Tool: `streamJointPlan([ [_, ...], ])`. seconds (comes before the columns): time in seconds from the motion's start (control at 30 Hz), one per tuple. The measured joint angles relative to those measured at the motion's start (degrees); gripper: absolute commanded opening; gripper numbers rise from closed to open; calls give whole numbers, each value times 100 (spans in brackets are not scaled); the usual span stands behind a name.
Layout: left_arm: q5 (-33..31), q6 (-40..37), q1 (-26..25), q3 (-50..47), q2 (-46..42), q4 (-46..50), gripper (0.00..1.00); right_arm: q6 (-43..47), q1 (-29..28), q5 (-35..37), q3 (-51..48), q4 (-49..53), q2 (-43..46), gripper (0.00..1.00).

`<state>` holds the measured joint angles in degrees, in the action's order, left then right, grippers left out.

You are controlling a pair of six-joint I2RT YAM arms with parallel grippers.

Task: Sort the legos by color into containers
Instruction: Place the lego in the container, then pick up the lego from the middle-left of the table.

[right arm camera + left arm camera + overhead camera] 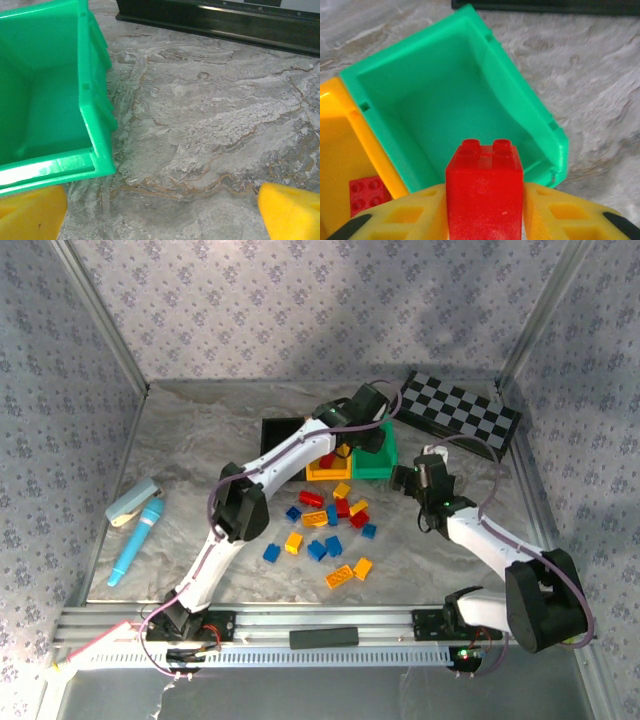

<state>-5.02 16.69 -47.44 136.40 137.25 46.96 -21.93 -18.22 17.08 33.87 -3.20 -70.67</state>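
One red brick [484, 192] pinched in left gripper [484, 210] above green bin's [450, 110] near rim: drop step, next call is letting go. Right gripper [160, 210] spread wide beside that bin.

L tool [484, 212] clamped, R tool [160, 212] wide

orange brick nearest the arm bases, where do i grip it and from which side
From straight above, jaws closing across the two long sides of the orange brick at mid-length. It lies flat and skewed on the table, so the wrist would need turning to match. A second orange brick sits close by its right end, so an end-to-end grip looks crowded.
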Motion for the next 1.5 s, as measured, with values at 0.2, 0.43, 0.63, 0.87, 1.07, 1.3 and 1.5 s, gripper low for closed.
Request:
streamJointPlan([
  [0.2,92,94,37,-245,-79,92,63,-125,72,-157,-9,-24,20,100],
  [0.43,2,59,-63,-2669,-1624,-538,62,-144,61,-203,-9,-26,20,100],
  [0.63,-61,48,-339,-4660,-3261,-1189,62,-151,33,-258,-9,-35,4,100],
  [0.87,9,72,-737,-6142,-4142,-1488,61,-208,35,-391,-9,-35,-140,100],
  [1.07,192,-15,-1292,-6734,-4146,-1456,61,-229,35,-415,-9,-35,-166,100],
  [1.3,284,-129,-1499,-6758,-3943,-1370,61,-229,35,-435,-9,-35,-166,100],
  [1.5,260,-238,-1521,-6756,-3497,-1279,61,-229,35,-433,-9,-35,-166,100],
])
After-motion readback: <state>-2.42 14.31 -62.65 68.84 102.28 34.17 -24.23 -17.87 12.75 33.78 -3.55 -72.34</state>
